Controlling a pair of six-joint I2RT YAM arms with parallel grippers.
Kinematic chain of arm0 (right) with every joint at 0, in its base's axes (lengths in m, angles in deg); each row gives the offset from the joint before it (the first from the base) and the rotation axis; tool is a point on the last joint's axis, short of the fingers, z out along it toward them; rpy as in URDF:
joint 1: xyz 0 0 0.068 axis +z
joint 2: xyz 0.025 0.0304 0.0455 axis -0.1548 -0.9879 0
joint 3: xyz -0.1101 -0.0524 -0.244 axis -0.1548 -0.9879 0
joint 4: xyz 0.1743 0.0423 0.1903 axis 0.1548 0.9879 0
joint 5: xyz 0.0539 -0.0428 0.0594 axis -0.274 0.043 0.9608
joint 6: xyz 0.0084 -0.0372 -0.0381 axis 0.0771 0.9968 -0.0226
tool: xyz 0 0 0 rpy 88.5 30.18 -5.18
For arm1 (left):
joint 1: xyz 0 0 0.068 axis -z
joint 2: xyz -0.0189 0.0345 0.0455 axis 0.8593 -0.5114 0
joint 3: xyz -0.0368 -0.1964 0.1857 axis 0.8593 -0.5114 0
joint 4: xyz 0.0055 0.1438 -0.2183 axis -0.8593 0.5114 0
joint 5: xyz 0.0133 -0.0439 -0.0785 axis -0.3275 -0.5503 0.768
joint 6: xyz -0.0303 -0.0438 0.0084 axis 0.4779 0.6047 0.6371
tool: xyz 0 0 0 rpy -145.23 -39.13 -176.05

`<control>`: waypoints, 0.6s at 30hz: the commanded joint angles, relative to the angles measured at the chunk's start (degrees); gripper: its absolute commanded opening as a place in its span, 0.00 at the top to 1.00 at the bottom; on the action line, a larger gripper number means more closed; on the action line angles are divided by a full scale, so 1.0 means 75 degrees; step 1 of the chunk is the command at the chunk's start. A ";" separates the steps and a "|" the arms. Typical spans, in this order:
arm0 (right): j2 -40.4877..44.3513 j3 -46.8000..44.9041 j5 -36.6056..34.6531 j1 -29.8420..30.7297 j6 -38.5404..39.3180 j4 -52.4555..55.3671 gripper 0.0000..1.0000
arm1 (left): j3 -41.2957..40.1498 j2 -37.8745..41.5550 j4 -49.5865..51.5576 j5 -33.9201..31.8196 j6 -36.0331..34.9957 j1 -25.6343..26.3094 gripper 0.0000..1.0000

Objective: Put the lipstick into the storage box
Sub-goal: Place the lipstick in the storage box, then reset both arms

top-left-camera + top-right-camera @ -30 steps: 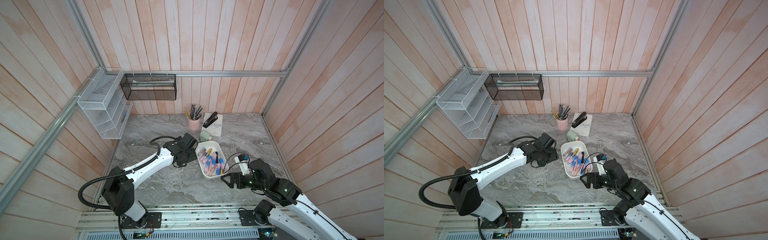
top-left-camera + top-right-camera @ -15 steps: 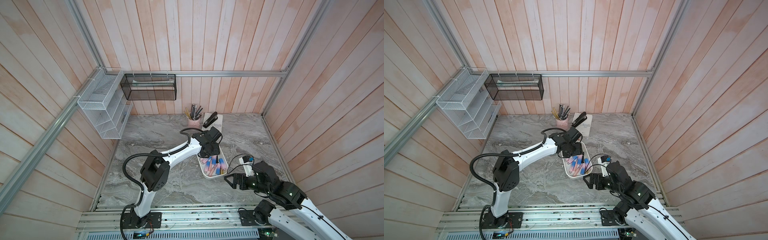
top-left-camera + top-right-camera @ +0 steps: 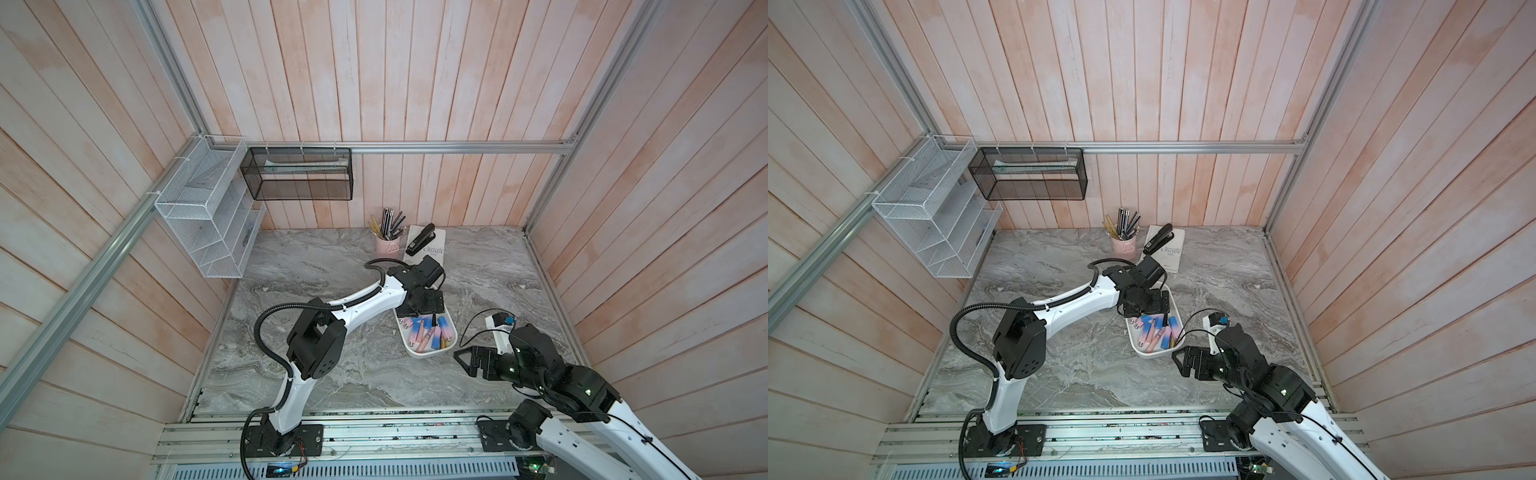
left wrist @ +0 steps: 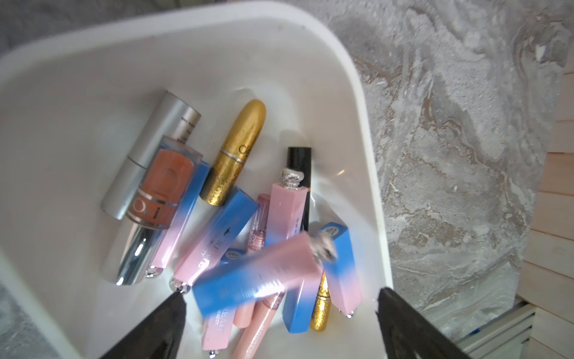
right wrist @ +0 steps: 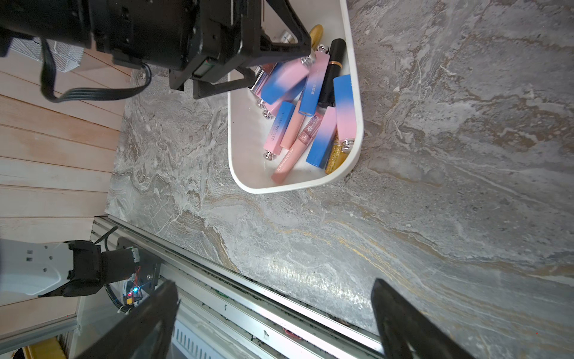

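Observation:
The white storage box (image 3: 424,354) (image 3: 1152,354) lies right of the table's middle and holds several lipsticks. My left gripper (image 3: 422,305) (image 3: 1144,305) hangs over the box's far end, pointing down. In the left wrist view the left gripper (image 4: 281,293) is open above the box's rim (image 4: 366,124). A blue-and-pink lipstick (image 4: 257,273), blurred by motion, lies loose across the pile between the jaws without touching them. The same lipstick (image 5: 284,82) shows in the right wrist view. My right gripper (image 3: 467,361) (image 3: 1183,359) (image 5: 275,284) is open and empty near the box's near right corner.
At the back of the table stand a pink pen cup (image 3: 386,243) and a black stapler (image 3: 419,239) lying on a book. On the walls hang a white wire rack (image 3: 208,216) and a black mesh basket (image 3: 301,174). My right arm's wrist camera, on its white mount, is right of the box.
My left arm has swung right from beside the box to above it. Its jaws have opened and the lipstick has dropped out of them. The right arm has barely moved.

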 commanded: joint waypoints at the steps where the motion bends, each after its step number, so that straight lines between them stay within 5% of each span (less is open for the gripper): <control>1: -0.0295 0.0211 -0.0109 -0.0028 0.0190 -0.0169 0.02 | 0.0157 0.1047 0.0384 -0.0483 -0.0446 -0.0034 0.00; 5: -0.0916 0.0231 -0.0126 -0.0028 0.0513 -0.0767 0.02 | -0.0532 0.2122 0.0605 -0.0776 -0.0686 -0.0490 0.00; 8: -0.1607 0.0354 -0.0516 -0.0049 0.0921 -0.1260 0.02 | -0.2189 0.3538 -0.0005 -0.1484 -0.0855 -0.1365 0.00; 15: -0.3581 0.0528 -0.2115 -0.1403 0.2093 -0.3069 0.02 | -0.7360 0.6902 -0.4543 -0.2019 -0.1712 -0.5202 0.00; 18: -0.4068 0.0386 -0.2612 -0.2464 0.2933 -0.4432 0.02 | -0.8608 0.7371 -0.6674 -0.2713 -0.3183 -0.5814 0.00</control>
